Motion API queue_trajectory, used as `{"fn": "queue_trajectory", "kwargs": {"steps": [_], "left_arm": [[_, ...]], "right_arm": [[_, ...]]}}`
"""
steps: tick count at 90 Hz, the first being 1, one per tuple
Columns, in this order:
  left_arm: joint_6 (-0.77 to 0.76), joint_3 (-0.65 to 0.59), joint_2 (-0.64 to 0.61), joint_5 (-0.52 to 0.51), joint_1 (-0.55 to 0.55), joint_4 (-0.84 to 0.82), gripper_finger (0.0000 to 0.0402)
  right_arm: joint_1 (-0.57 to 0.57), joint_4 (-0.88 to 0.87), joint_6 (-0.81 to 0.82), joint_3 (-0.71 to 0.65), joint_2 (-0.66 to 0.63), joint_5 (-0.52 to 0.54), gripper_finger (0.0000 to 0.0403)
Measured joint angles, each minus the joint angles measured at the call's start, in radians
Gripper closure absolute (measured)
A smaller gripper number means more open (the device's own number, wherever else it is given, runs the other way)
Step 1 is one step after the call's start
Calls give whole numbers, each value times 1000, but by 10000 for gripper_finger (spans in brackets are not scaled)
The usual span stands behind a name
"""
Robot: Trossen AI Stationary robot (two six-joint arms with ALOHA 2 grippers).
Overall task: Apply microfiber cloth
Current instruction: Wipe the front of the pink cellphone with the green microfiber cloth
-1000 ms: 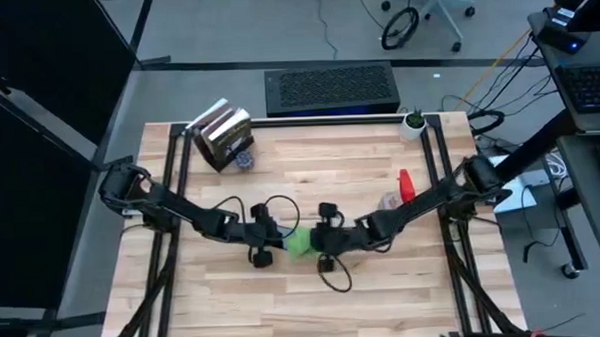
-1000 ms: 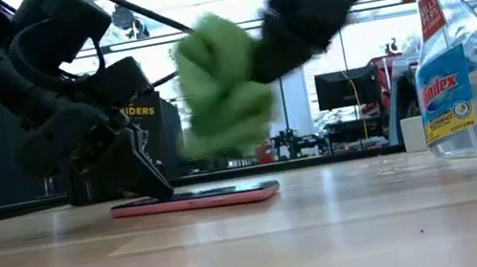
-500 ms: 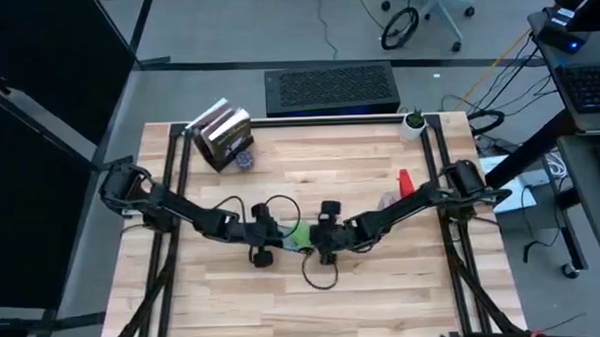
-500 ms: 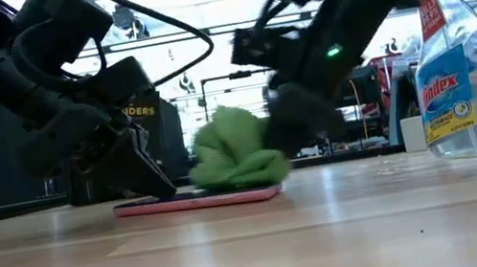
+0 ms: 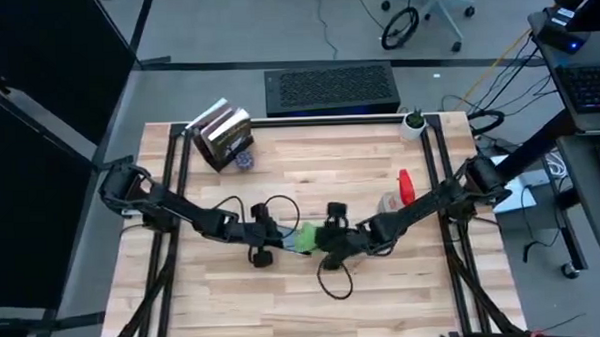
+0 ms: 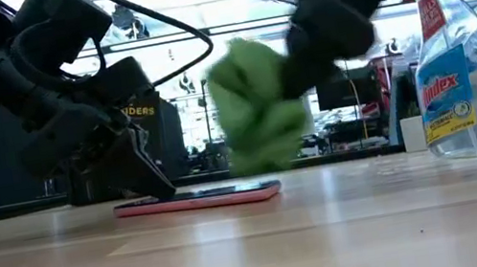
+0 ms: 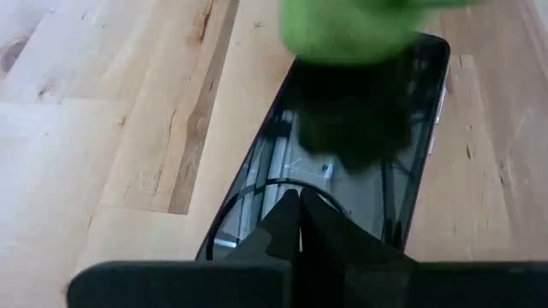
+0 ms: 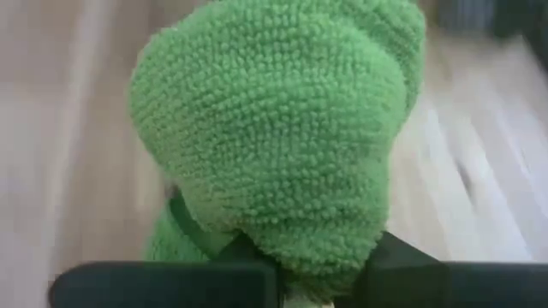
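Microfiber cloth (image 6: 257, 101), bunched in the right claw (image 6: 298, 51), hangs clear above the phone (image 6: 197, 198) on the desk (image 6: 333, 234). Left claw (image 6: 142, 164), closed, pins the phone's end. Wiping contact is yet to come.

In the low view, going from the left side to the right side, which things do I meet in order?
Dark left gripper pressing on the flat black phone → bright green microfiber cloth held above it → dark right gripper → clear spray bottle with red trigger.
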Motion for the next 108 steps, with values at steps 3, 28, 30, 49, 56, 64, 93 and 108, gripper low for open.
{"fn": "queue_trajectory", "kwargs": {"steps": [3, 28, 30, 49, 56, 64, 93, 108], "left_arm": [[0, 0, 0, 0, 0, 0, 402], [0, 0, 0, 0, 0, 1, 402], [1, 1, 0, 0, 0, 1, 402], [1, 3, 0, 4, 0, 10, 402], [1, 3, 0, 4, 0, 8, 402], [1, 3, 0, 6, 0, -8, 402], [0, 2, 1, 6, 0, -5, 401], [1, 41, -15, 7, -3, -19, 401]], "right_arm": [[-6, 65, -15, 0, 18, -4, 371], [-33, 147, 64, 0, 190, -100, 371], [-33, 127, 77, -1, 199, -91, 371], [8, -134, 125, 11, 186, -53, 371], [30, -220, 110, 9, 153, -50, 371], [50, -342, 103, 5, 104, -55, 371], [71, -376, -143, -2, -38, 129, 371], [65, -350, -280, -2, -37, 137, 371]]}}
